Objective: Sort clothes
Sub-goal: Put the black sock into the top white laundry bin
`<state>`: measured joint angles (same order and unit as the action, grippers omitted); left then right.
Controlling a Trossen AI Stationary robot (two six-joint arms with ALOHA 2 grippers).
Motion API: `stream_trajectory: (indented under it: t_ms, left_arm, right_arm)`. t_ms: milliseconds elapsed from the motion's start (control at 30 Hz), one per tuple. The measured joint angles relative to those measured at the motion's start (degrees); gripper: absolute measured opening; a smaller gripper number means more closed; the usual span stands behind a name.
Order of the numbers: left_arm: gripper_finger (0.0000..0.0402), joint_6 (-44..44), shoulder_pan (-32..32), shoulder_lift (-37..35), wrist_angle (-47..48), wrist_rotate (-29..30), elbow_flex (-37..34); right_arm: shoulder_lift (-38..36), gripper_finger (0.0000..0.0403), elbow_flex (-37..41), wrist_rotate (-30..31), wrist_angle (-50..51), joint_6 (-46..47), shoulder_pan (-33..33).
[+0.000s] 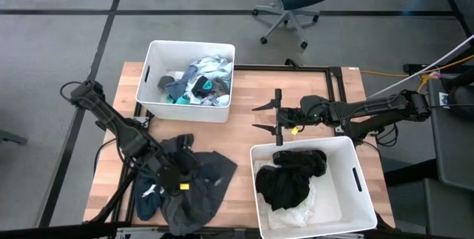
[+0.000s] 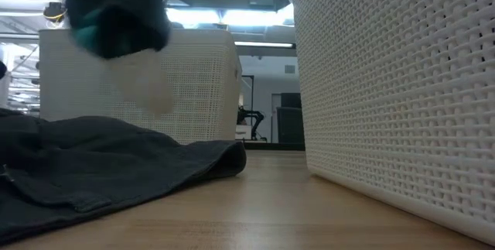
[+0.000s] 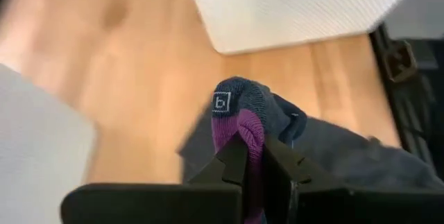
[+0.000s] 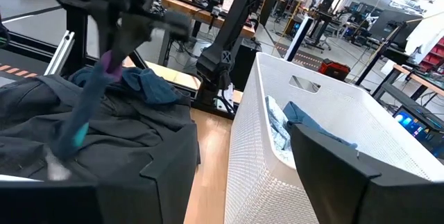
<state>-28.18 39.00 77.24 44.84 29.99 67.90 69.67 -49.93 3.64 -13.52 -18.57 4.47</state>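
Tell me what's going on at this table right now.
A two-armed robot is sorting clothes. The left gripper is shut on a purple and grey sock, lifted above the dark grey garment on the table's near left. The right gripper hangs open between the two bins. The far bin holds light and teal pieces; the near bin holds black clothes on something white.

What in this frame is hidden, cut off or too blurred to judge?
- Sock: its lower part is hidden behind the left gripper in the left wrist view.
- Dark pile: cut off by the high view's bottom edge.
- Near bin: blocks the low view's right side.
- White fabric: mostly under black clothes.
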Motion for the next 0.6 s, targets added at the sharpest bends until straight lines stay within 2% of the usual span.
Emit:
stream_trajectory:
  t_ms: [167, 300, 600]
  left_arm:
    - [0.0015, 3.9, -1.5, -2.7, 0.1, 6.9, 0.0]
    - [0.0015, 7.9, -3.9, -5.0, 0.0, 10.1, 0.0]
    - [0.0015, 16.3, -11.5, -10.7, -0.1, 23.7, 0.0]
  right_arm:
    - [0.0, 0.0233, 0.0, 0.0, 0.0, 0.0, 0.0]
    - [0.0, 0.0233, 0.0, 0.0, 0.0, 0.0, 0.0]
    - [0.0, 0.0233, 0.0, 0.0, 0.0, 0.0, 0.0]
